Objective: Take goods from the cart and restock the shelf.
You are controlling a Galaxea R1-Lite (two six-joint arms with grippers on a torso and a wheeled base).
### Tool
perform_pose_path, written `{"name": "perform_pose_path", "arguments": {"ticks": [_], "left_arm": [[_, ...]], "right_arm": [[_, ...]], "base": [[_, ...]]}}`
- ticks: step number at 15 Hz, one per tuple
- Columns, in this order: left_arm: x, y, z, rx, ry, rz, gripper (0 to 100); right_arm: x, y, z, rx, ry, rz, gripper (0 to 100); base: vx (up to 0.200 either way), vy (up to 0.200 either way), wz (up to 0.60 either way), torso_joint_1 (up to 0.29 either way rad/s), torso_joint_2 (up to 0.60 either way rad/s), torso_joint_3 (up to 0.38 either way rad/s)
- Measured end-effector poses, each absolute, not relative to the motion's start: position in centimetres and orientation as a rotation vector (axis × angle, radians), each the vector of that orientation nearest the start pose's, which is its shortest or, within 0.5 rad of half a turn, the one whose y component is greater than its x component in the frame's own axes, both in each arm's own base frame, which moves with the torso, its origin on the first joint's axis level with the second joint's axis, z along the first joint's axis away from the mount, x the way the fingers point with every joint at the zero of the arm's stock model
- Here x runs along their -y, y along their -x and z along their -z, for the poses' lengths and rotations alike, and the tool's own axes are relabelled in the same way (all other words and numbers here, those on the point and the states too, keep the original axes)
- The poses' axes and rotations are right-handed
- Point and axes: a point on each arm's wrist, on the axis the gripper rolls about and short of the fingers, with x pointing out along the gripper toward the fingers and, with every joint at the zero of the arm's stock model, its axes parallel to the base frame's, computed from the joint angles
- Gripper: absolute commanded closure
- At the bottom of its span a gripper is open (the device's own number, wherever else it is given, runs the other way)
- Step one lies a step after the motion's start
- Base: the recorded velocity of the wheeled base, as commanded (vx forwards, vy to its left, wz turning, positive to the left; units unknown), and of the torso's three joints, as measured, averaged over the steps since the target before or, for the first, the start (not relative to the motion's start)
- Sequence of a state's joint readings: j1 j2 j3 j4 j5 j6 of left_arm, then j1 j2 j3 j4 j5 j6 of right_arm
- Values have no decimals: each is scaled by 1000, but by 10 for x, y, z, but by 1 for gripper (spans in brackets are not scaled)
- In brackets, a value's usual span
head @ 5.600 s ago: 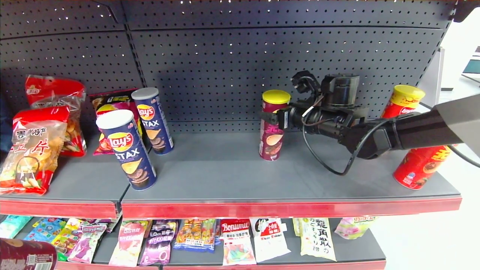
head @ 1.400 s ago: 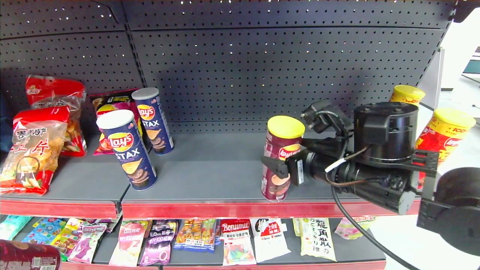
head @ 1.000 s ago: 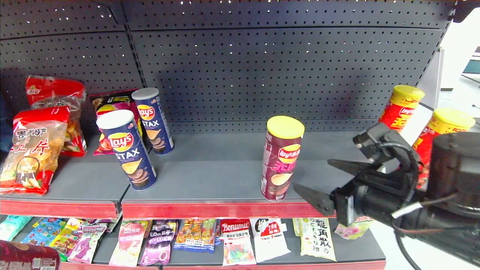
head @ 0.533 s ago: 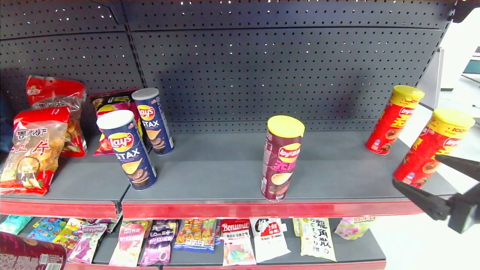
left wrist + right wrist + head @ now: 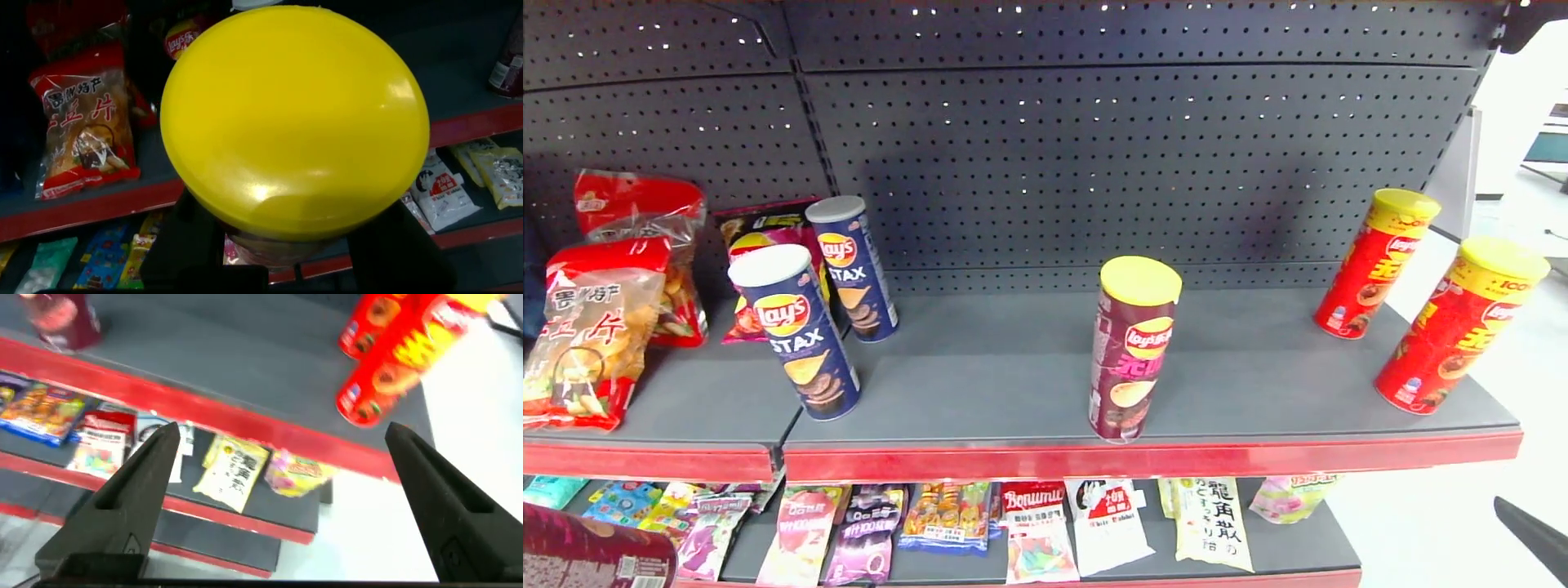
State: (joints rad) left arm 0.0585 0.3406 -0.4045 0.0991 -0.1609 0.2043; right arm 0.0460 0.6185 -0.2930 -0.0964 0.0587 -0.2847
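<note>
Evenly lit shelf (image 5: pixel 1013 359), blown-out white at the head view's right edge, light pinpricks through the pegboard (image 5: pixel 1135 163), soft glare atop the yellow-lidded can (image 5: pixel 294 118), shelf lines bowed near edges

Right gripper (image 5: pixel 282 431) is showing two matte black wedge fingers (image 5: pixel 122 514), tapering to points; left gripper (image 5: pixel 294 249) is looking black too.

pegboard wall (image 5: pixel 1094 163): dark, perforated | floor (image 5: pixel 1421 531): pale, brightly lit

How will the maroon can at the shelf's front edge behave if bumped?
Probably tippy: the maroon can is tall, narrow and upright. It stands right at the shelf front lip, so it could topple off. Once down, its round body would likely roll.
</note>
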Motion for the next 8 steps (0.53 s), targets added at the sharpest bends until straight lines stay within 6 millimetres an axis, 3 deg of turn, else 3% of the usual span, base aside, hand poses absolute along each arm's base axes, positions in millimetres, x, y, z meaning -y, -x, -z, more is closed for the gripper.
{"name": "perform_pose_path", "arguments": {"ticks": [3,8], "left_arm": [[4,10,-183,-27,-199,112,100],[4,10,-185,-24,-198,112,100]], "right_arm": [[-3,-35,-161,-182,288,-127,0],[-3,-30,-160,-160,287,-124,0]], "base": [[0,0,-600,11,4,5],[0,0,0,0,0,0]]}}
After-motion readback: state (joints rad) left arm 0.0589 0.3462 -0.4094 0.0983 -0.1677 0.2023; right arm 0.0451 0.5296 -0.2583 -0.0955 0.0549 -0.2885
